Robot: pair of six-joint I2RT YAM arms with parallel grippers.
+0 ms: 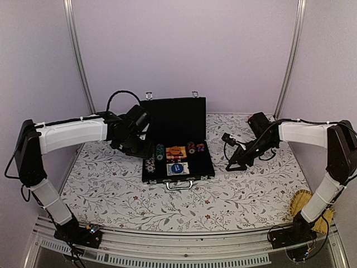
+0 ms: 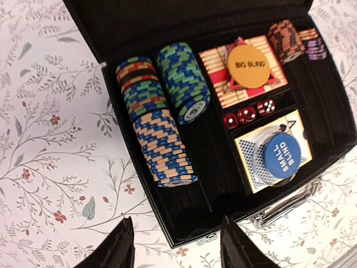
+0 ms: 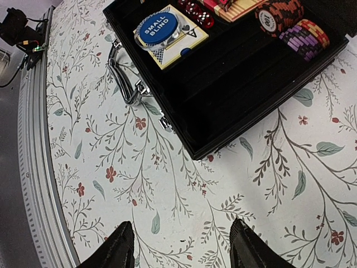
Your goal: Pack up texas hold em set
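Top external — briefcase (image 1: 174,120) open, chips (image 1: 160,151) inside

The table (image 1: 184,206) is viewed whole from above and behind. The open briefcase (image 1: 178,120) is viewed closely, downward, from both wrists. The blue disc (image 2: 282,157) is shared, seemingly by all three views.

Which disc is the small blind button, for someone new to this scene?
Start at the open black case in the middle of the table and look in its tray near the silver handle. There a round blue disc lies on a deck of cards, beside three red dice. It reads SMALL BLIND in white, unlike the orange disc marked BIG BLIND.
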